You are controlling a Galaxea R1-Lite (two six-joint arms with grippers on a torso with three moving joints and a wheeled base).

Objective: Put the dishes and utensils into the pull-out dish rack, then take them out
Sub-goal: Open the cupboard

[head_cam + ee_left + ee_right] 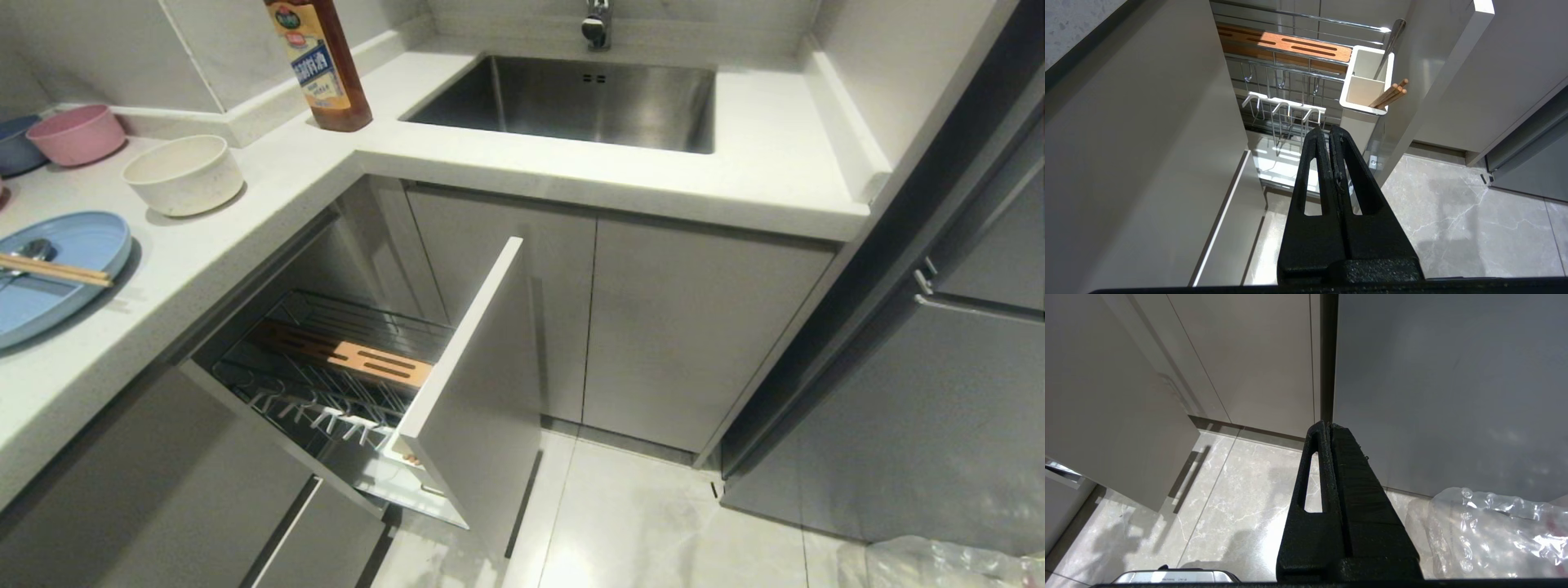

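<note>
The light-blue plate (pixel 82 237) lies on the counter at the left, with the chopsticks (pixel 57 270) and the metal spoon (pixel 33 250) resting on it. The cream bowl (pixel 184 173) stands behind the plate. Below the counter the dish rack (pixel 326 392) is pulled out, showing its wooden strip (pixel 367 359) and grey drawer front (pixel 482 392). My left gripper (pixel 1329 130) hangs shut and empty low in front of the rack (pixel 1282 110), near the white utensil cup (pixel 1365 81), which holds wooden sticks (pixel 1390 94). My right gripper (pixel 1327 425) is shut and empty above the floor. Neither arm shows in the head view.
A pink bowl (pixel 77 135) and a dark-blue bowl (pixel 12 143) sit at the counter's back left. A brown sauce bottle (pixel 322 65) stands beside the steel sink (pixel 571 98). A tall grey appliance (pixel 939 367) is at the right, with a clear plastic bag (pixel 1494 535) on the floor.
</note>
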